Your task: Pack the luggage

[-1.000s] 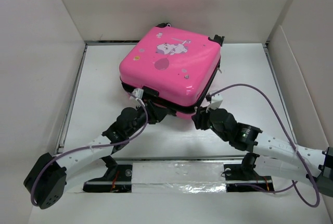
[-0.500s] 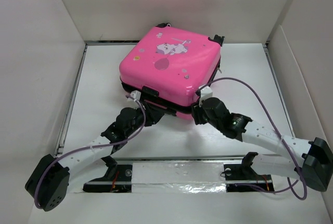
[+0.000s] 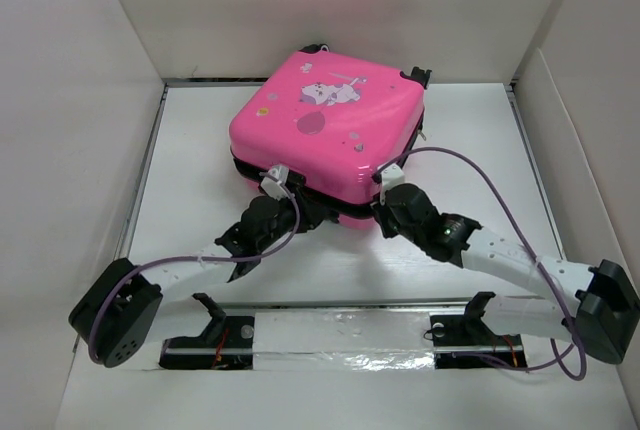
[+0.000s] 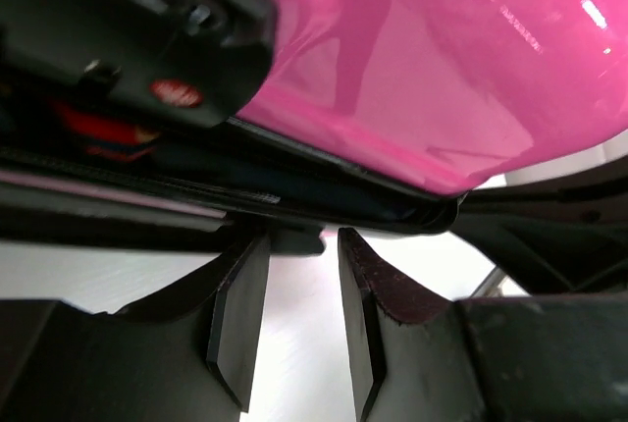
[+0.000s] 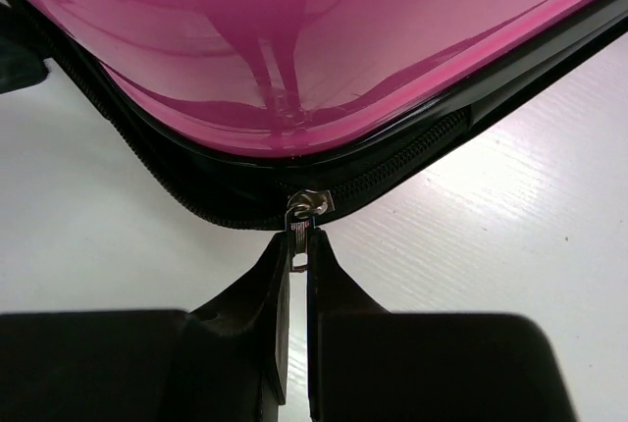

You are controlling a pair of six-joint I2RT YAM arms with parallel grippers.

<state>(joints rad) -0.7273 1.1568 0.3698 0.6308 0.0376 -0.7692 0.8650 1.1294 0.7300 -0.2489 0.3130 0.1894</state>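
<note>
On white tabletop (image 3: pixel 200 150), toward the far middle: small squarish hot-pink hard-shell suitcase (image 3: pixel 330 120), lying flat with lid up, one corner turned toward the near right. Both arms reaching in from the near edge to its near side.

Left side first. Left gripper (image 3: pixel 305 213) low at the suitcase's near edge, just right of a black plastic handle mount (image 4: pixel 147 39) with a small round red button (image 4: pixel 177 93). Marks on that button too blurred to read. In the left wrist view, black fingers (image 4: pixel 240 314) partly apart, bare tabletop showing through the gap, tips just under the dark seam between the two shells. Nothing seen gripped; a small dark tab at the very tips, not clear whether touched.

On the glossy lid: white cartoon animal print (image 3: pixel 325 92) with a darker pink balloon shape (image 3: pixel 312 125) just near of it and small dots scattered around. Tiny lettering beside the animal, too small to read. Black wheel (image 3: pixel 418 77) at the far right corner.

Right side. Right gripper (image 5: pixel 299 245) at the near right corner, jaws pinched almost fully together on a silver metal zipper pull (image 5: pixel 300 236) hanging from its slider on the black zipper track (image 5: pixel 412 152) that rounds the corner. Purple cable (image 3: pixel 500 185) looping over the right arm. Strip of silver tape (image 3: pixel 340 335) along the near edge between the arm bases.
</note>
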